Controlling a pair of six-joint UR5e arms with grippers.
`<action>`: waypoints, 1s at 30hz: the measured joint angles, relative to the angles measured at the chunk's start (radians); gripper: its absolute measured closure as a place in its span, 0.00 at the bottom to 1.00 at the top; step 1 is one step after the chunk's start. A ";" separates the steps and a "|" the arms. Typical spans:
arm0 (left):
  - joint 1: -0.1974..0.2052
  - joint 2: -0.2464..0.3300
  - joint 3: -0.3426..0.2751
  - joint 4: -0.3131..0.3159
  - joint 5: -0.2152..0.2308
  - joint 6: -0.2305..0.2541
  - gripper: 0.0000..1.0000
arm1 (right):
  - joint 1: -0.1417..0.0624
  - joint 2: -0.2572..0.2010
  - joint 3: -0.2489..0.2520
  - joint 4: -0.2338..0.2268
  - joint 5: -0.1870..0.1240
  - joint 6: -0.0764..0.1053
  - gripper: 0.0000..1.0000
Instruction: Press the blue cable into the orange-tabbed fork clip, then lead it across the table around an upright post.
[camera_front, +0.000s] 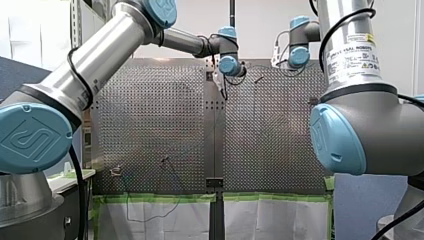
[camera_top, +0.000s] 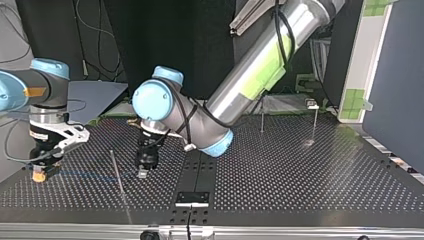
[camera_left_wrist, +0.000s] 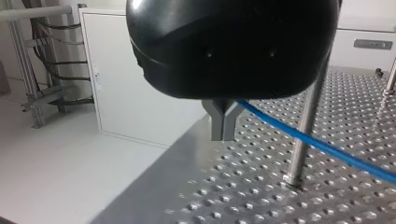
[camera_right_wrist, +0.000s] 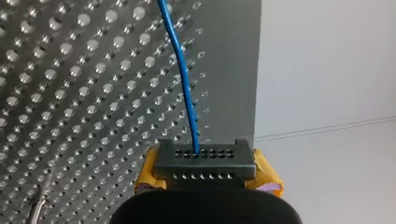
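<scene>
Front view: both arms reach to the far side of the tabletop (camera_front: 160, 125). Top view: my right gripper (camera_top: 42, 172) and my left gripper (camera_top: 144, 169) stand low, an upright post (camera_top: 119, 177) between them. Left wrist view: closed fingers pinch the blue cable (camera_left_wrist: 327, 147), which runs past the post. Right wrist view: yellow pads clamp the cable.

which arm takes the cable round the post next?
Left, probably. My left gripper holds the cable with the post right beside it. My right gripper grips the cable's end, farther from that post in the top view, so it seems better used as the anchor.
</scene>
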 joint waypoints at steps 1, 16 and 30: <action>0.000 -0.010 0.006 0.001 0.000 -0.002 1.00 | -0.002 0.002 0.000 0.000 -0.001 0.000 1.00; 0.012 -0.045 -0.049 0.056 0.018 -0.039 1.00 | -0.004 0.037 0.006 0.000 -0.012 0.001 1.00; 0.016 -0.119 -0.071 0.074 0.045 -0.069 1.00 | 0.011 0.072 0.089 -0.024 -0.008 0.002 1.00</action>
